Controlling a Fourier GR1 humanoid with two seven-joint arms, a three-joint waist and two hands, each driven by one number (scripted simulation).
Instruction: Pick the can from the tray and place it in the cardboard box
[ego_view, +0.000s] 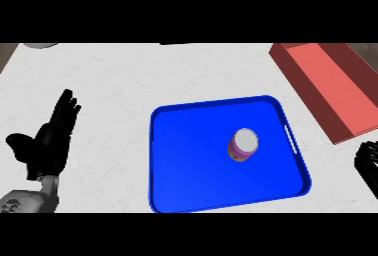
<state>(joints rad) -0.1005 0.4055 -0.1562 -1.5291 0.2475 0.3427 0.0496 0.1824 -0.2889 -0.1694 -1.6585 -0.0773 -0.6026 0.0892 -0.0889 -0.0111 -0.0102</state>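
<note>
A purple can (243, 144) with a white top stands upright on the blue tray (184, 165), right of the tray's middle. The reddish cardboard box (332, 85) lies open at the upper right, tilted, just beyond the tray's far right corner. My left hand (46, 142) rests at the left edge, fingers straight and pointing up, well away from the tray. Only the fingers of my right hand (367, 160) show at the right edge, to the right of the tray and below the box; they touch nothing.
The white marbled counter (133, 75) stretches between the tray and the far edge. A grey round object (40, 45) peeks in at the top left, and a dark object (181, 43) at the top middle.
</note>
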